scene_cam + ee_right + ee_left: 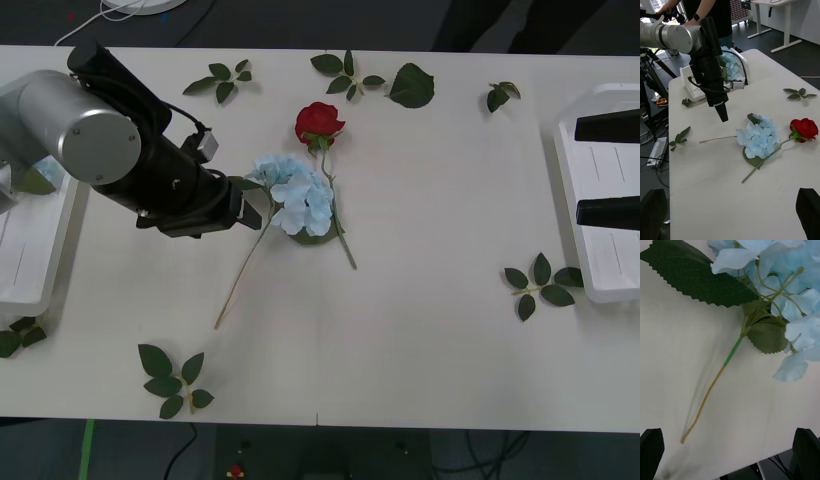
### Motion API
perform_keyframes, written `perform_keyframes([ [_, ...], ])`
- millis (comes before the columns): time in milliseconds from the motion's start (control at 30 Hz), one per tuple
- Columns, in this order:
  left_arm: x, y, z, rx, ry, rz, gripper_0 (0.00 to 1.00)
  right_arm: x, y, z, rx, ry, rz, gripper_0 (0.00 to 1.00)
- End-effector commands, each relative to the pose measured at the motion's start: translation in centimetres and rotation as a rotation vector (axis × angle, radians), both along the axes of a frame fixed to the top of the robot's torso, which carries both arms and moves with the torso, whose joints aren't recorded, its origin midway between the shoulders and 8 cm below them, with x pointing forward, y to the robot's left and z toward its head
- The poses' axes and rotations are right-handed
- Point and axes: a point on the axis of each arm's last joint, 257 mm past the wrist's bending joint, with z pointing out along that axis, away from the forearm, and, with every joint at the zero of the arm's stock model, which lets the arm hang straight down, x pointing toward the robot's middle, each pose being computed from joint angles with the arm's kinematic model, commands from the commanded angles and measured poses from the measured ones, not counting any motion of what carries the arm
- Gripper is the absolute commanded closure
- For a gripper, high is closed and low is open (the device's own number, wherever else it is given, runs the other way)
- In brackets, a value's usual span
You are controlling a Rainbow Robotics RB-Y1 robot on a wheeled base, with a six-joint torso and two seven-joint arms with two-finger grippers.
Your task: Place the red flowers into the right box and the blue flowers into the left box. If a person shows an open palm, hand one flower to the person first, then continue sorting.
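Left gripper (pixel 723 113) hovers with fingers apart just beside the blue flower (pixel 296 196), which lies mid-table touching the red rose (pixel 319 122); right gripper (pixel 607 168), fingers apart, rests over the right box (pixel 570 190); the left box (pixel 40 255) holds more blue blooms.

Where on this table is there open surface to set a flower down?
Bare table lies between the red rose and the right box, and along the near edge. Crowded: the centre, where the blue hydrangea overlaps the rose's stem beside the left gripper.
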Motion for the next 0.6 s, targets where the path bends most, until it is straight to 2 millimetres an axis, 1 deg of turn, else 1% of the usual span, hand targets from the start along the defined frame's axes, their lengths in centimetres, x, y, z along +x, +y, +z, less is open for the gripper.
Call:
perform_keyframes([
  [33, 2.3, 3.3, -2.4, 0.088, -0.104, -0.095, 0.00, 0.0, -0.7, 0.8, -0.041, -0.043, 0.002, 0.00],
  [100, 3.2, 4.0, -3.2, 0.109, -0.131, -0.120, 0.00, 0.0, -0.7, 0.8, -0.041, -0.043, 0.002, 0.00],
  [267, 4.4, 4.2, -4.0, 0.147, -0.157, -0.184, 0.00, 0.0, -0.7, 0.8, -0.041, -0.043, 0.002, 0.00],
  [433, 4.8, 2.0, -3.6, 0.145, -0.194, -0.262, 0.00, 0.0, -0.7, 0.8, -0.041, -0.043, 0.002, 0.00],
  [533, 4.9, -0.9, -2.6, 0.110, -0.209, -0.294, 0.00, 0.0, -0.7, 0.8, -0.041, -0.043, 0.002, 0.00],
  [567, 5.0, -1.3, -2.4, 0.105, -0.213, -0.299, 0.00, 0.0, -0.7, 0.8, -0.041, -0.043, 0.002, 0.00],
  [600, 5.1, -2.2, -1.8, 0.094, -0.222, -0.309, 0.00, 0.0, -0.7, 0.8, -0.041, -0.043, 0.002, 0.00],
])
